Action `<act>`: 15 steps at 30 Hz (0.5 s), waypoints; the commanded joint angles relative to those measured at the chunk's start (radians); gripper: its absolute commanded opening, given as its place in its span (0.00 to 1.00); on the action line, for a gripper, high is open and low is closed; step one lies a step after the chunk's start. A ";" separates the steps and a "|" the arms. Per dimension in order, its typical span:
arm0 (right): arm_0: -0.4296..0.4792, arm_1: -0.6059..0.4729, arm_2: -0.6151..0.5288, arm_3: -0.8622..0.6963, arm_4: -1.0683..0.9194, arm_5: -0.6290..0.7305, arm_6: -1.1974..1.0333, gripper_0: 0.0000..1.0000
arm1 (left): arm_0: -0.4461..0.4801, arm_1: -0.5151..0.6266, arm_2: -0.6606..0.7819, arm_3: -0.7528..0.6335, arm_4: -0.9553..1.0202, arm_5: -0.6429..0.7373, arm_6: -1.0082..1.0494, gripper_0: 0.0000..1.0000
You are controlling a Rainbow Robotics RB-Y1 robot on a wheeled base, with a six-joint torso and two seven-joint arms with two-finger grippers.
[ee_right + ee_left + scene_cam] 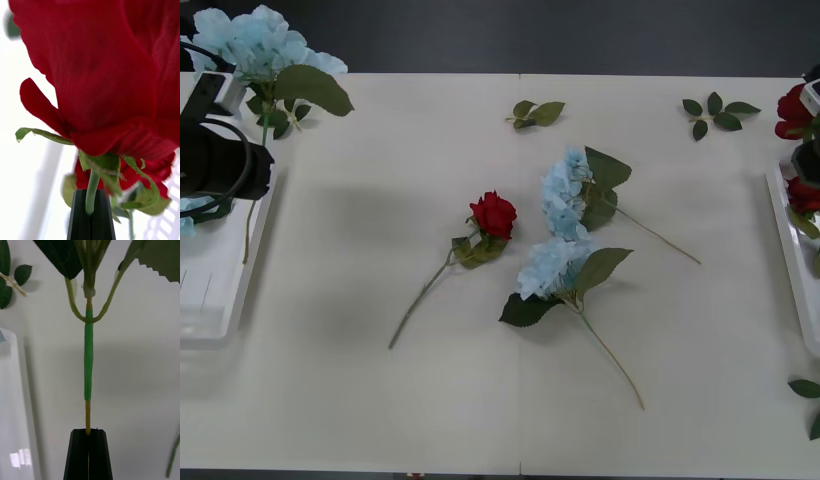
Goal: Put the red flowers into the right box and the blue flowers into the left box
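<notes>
My left gripper (88,433) is shut on the stem of a blue flower (255,42), which stands up over the far end of the left box (210,290). My right gripper (91,212) is shut on the stem of a red flower (105,75) held above the right box (792,250). Another red bloom (805,195) lies in that box. On the table's middle lie one red flower (494,214) and two blue flowers (565,195) (552,265), well apart from both grippers.
Loose green leaf sprigs lie at the back centre (537,112), back right (718,112) and near the front right edge (808,395). Long stems of the lying flowers stretch toward the front of the table.
</notes>
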 commanded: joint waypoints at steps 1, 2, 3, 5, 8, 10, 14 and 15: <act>0.056 -0.068 -0.015 -0.004 0.013 -0.014 0.022 0.00 | 0.038 0.099 0.051 -0.029 0.032 0.002 -0.094 0.00; 0.066 -0.074 -0.015 0.003 0.013 -0.017 0.021 0.00 | 0.046 0.110 0.059 -0.029 0.032 0.000 -0.105 0.00; 0.081 -0.084 -0.015 0.013 0.013 -0.029 0.021 0.00 | 0.058 0.127 0.074 -0.029 0.032 0.000 -0.118 0.00; 0.107 -0.095 -0.015 0.039 0.012 -0.063 0.019 0.00 | 0.079 0.156 0.099 -0.027 0.035 0.000 -0.126 0.00; 0.122 -0.095 -0.016 0.094 0.018 -0.122 0.016 0.00 | 0.102 0.205 0.120 -0.009 0.034 -0.001 -0.125 0.00; 0.122 -0.092 -0.016 0.135 0.018 -0.158 0.016 0.00 | 0.104 0.222 0.133 0.017 0.035 -0.001 -0.125 0.00; 0.121 -0.064 -0.016 0.240 0.053 -0.244 0.015 0.00 | 0.102 0.283 0.143 0.128 0.038 -0.041 -0.132 0.00; 0.121 -0.060 -0.016 0.249 0.065 -0.253 0.015 0.00 | 0.101 0.294 0.140 0.143 0.038 -0.052 -0.135 0.00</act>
